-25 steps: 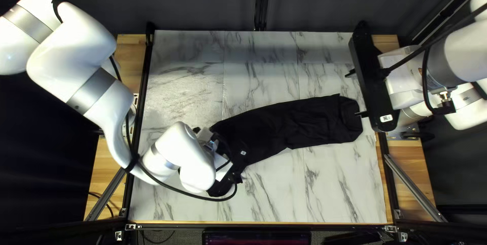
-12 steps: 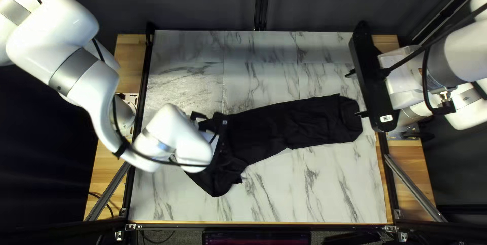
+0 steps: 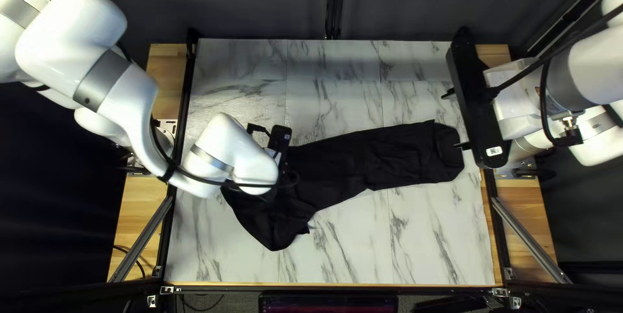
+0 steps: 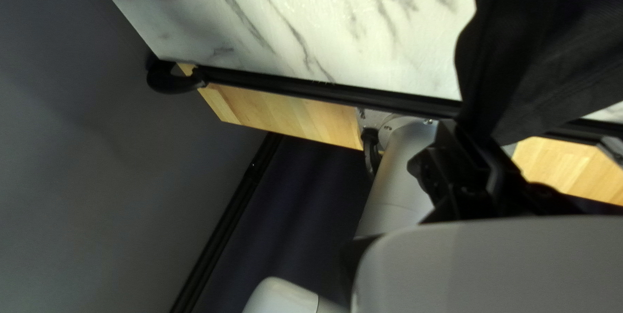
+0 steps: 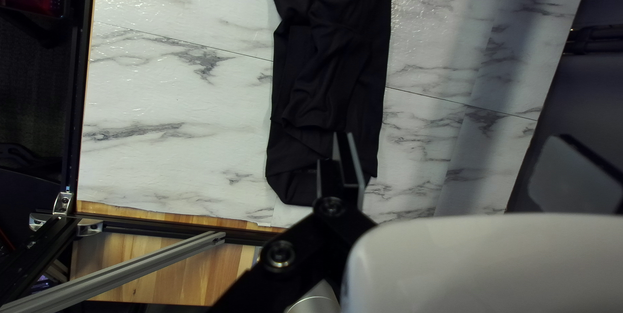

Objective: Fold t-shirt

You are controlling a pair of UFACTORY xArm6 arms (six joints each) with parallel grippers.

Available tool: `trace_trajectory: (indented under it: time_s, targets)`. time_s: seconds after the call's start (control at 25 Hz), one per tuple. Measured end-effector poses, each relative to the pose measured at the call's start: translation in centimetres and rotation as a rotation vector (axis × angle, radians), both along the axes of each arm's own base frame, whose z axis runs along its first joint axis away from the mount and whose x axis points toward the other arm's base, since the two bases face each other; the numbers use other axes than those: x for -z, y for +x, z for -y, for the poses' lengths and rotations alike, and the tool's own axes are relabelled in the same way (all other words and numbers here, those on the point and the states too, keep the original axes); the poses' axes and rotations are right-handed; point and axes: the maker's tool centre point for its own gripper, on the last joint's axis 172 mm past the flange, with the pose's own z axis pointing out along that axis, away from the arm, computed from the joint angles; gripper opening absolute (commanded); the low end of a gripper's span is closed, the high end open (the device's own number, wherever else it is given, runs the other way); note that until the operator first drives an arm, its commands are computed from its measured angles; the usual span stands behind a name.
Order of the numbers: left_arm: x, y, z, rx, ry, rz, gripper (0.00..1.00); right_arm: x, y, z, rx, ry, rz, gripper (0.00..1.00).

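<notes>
My left gripper (image 3: 281, 139) is over the left end of the black t-shirt (image 3: 376, 160), its fingertips hidden from above. The shirt lies as a long narrow strip, bending toward the near edge at its left part. In the left wrist view, dark shirt cloth (image 4: 577, 53) hangs from my left gripper (image 4: 490, 60), which looks shut on it. My right gripper (image 3: 455, 120) is at the strip's right end, open. In the right wrist view the open right gripper (image 5: 457, 157) has one finger over the shirt's (image 5: 324, 79) rounded end and nothing gripped.
Bare marble-patterned tabletop (image 3: 337, 92) lies beyond the shirt, with more of it (image 3: 389, 241) on the near side. Black rails border the table, and wood strips (image 3: 139, 222) run outside them. A grey diagonal bar (image 3: 531, 241) stands at the right.
My left gripper has moved from the near side toward the table's far side, and the shirt's left part has shifted with it, spreading leftward. My right arm is unmoved.
</notes>
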Motion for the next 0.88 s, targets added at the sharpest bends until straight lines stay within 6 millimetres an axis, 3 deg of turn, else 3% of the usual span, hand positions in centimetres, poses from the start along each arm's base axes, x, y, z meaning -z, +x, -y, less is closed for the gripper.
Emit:
trace_trajectory:
  time_s: [0.48,0.88]
  targets:
    - [-0.9,-1.9,-2.3,-0.026,0.026,0.001,0.0,0.0,0.0,0.0,0.0,0.0,0.0,1.0]
    - [0.4,0.5,2.9,0.015,0.031,0.015,0.0,0.0,0.0,0.0,0.0,0.0,0.0,1.0]
